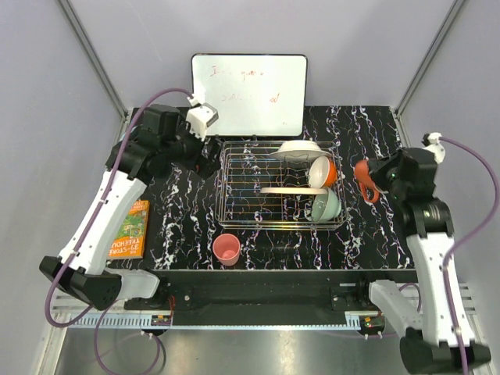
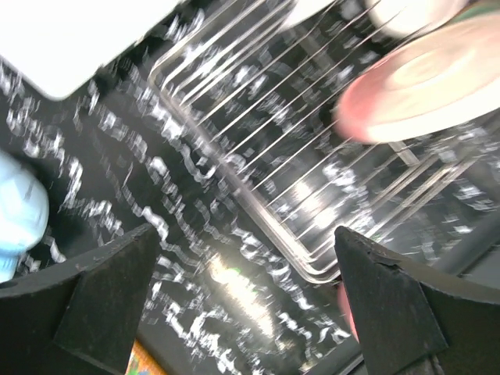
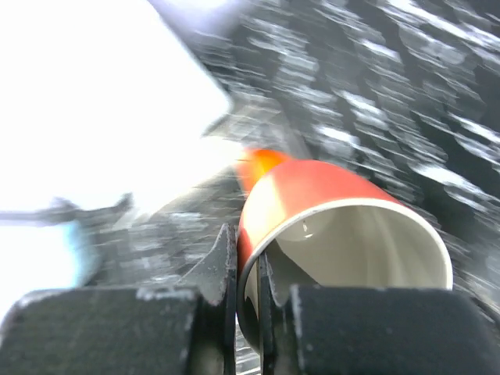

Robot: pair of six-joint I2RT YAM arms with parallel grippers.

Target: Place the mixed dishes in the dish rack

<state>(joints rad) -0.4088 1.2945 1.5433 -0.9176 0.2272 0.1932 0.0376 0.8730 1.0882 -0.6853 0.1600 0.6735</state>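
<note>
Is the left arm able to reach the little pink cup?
Probably yes. The left gripper is open and empty, and the pink cup stands alone before the dish rack, uncovered.

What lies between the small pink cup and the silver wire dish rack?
Nothing. The top external view shows only a bare strip of black marbled tabletop between the small pink cup and the silver wire dish rack.

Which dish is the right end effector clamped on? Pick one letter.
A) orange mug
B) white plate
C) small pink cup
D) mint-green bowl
A: the right end effector pinches the wall of the orange mug at its rim, one finger inside and one outside, while the small pink cup stands ungripped before the dish rack.
</note>
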